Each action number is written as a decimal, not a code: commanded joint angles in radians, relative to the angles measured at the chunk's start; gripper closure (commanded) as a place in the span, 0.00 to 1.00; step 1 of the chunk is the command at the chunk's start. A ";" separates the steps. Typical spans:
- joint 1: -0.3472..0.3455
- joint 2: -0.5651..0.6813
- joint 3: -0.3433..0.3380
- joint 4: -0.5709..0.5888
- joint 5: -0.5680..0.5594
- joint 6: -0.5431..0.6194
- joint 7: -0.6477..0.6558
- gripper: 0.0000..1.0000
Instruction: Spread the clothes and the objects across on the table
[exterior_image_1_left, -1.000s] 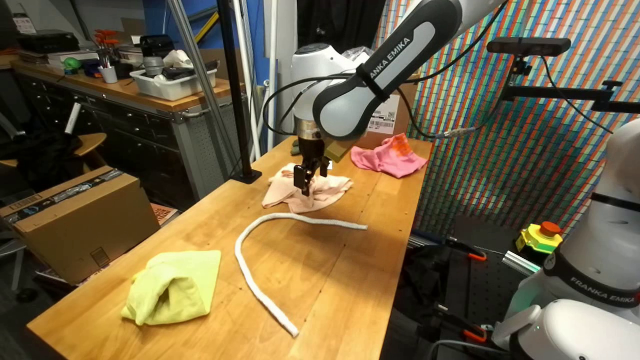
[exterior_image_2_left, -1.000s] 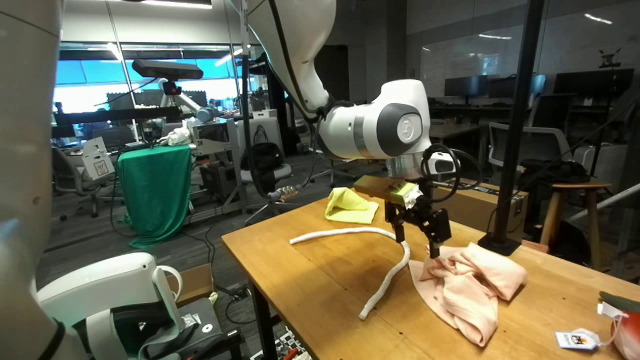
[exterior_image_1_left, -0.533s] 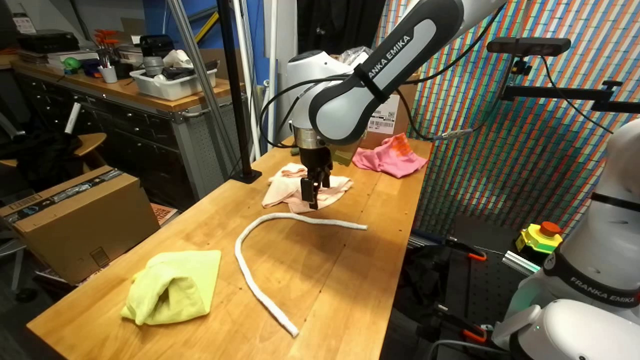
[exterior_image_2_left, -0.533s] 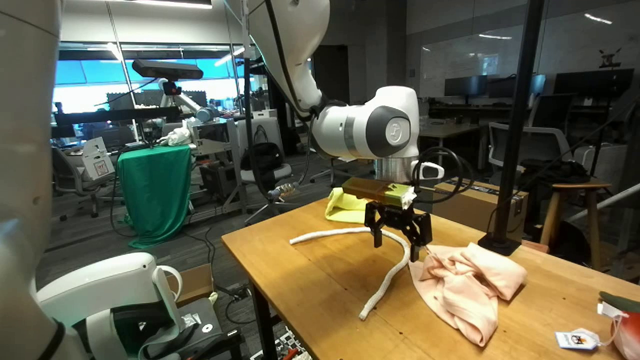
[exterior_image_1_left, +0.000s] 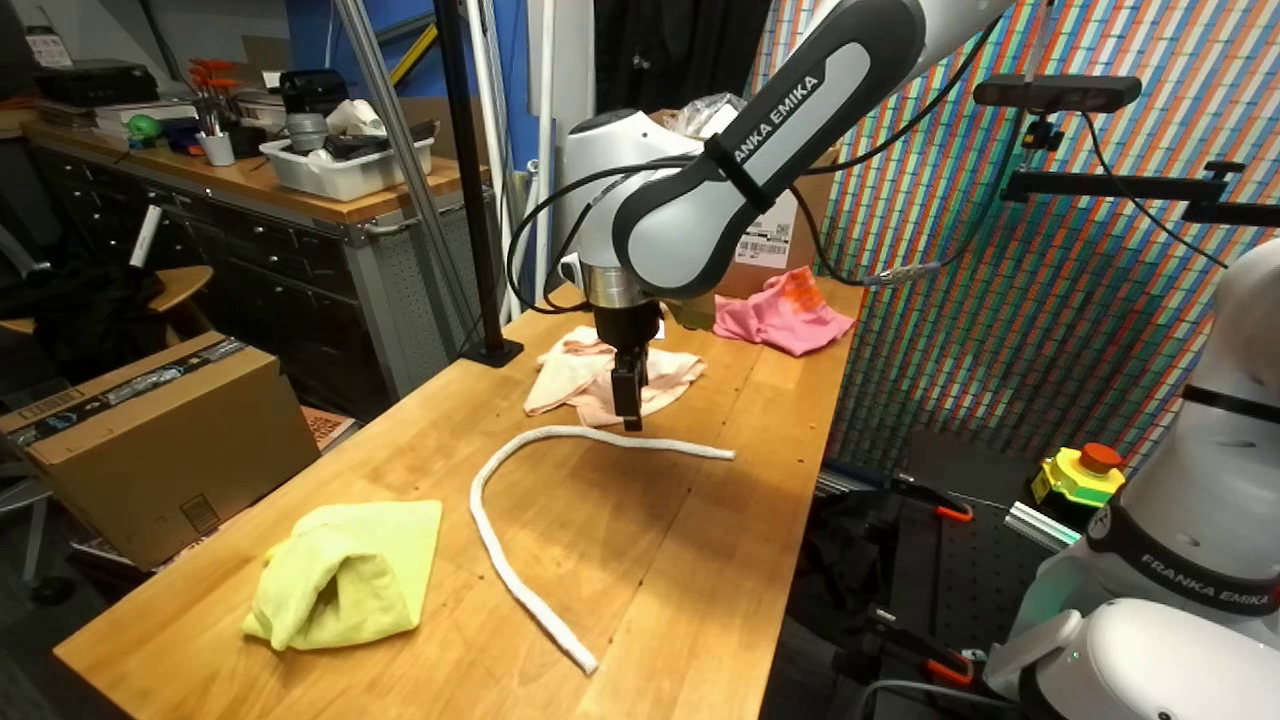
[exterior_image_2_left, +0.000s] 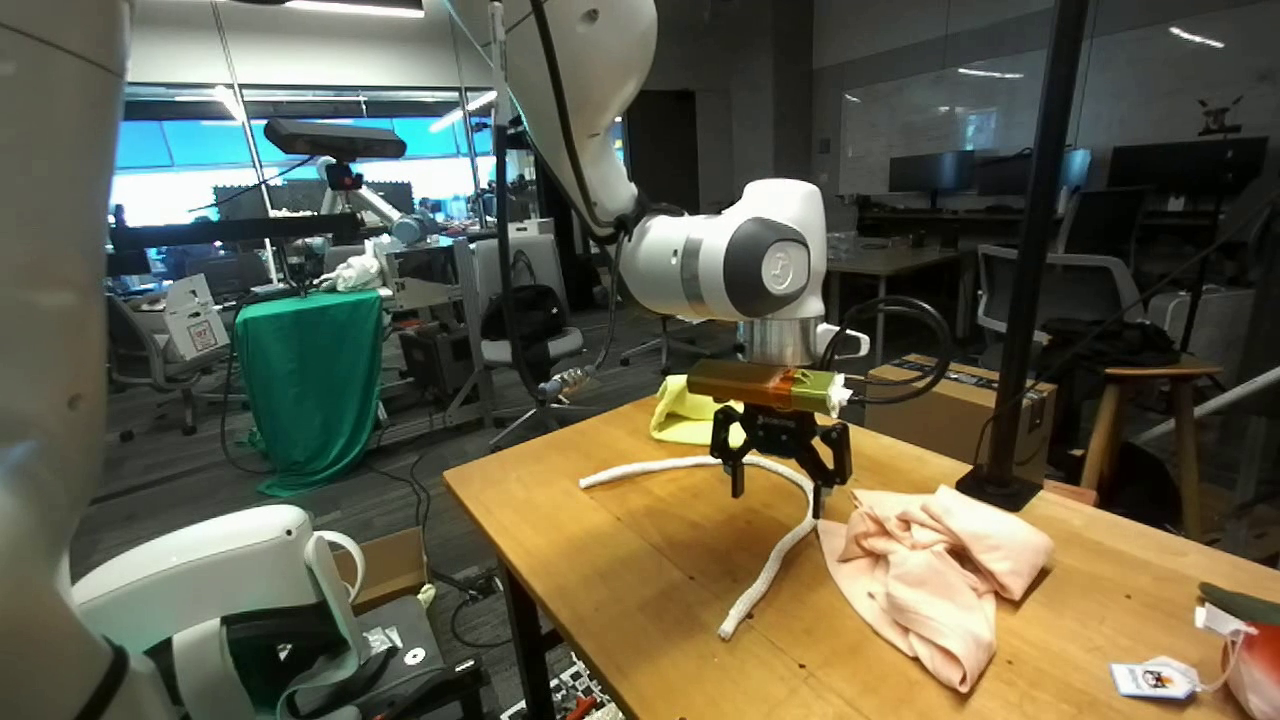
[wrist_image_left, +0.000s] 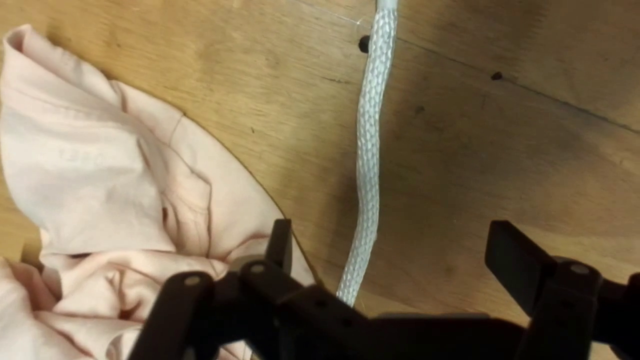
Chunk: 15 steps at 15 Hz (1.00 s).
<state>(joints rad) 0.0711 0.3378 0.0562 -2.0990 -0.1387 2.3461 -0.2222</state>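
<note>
The yellow cloth (exterior_image_1_left: 368, 560) shows in both exterior views, not the wrist's.

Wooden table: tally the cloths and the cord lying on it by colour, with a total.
Pink-and-orange cloth: 1
Peach cloth: 1
Yellow-green cloth: 1
White cord: 1
Total: 4
Not counted: a reddish thing, cut off at the edge of an exterior view, kind unclear.

Bare worktop (exterior_image_1_left: 690, 590) lies open right of the white cord (exterior_image_1_left: 477, 490) in an exterior view, a yellow-green cloth (exterior_image_1_left: 390, 560) blocking the near left, a peach cloth (exterior_image_1_left: 562, 385) and pink cloth (exterior_image_1_left: 782, 318) the far end.
</note>
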 joint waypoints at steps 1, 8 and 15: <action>-0.015 0.033 0.028 0.039 0.010 0.039 -0.071 0.00; -0.022 0.116 0.066 0.121 0.019 0.083 -0.163 0.00; -0.041 0.220 0.099 0.214 0.014 0.071 -0.286 0.00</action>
<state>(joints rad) 0.0592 0.5058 0.1234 -1.9479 -0.1356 2.4241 -0.4350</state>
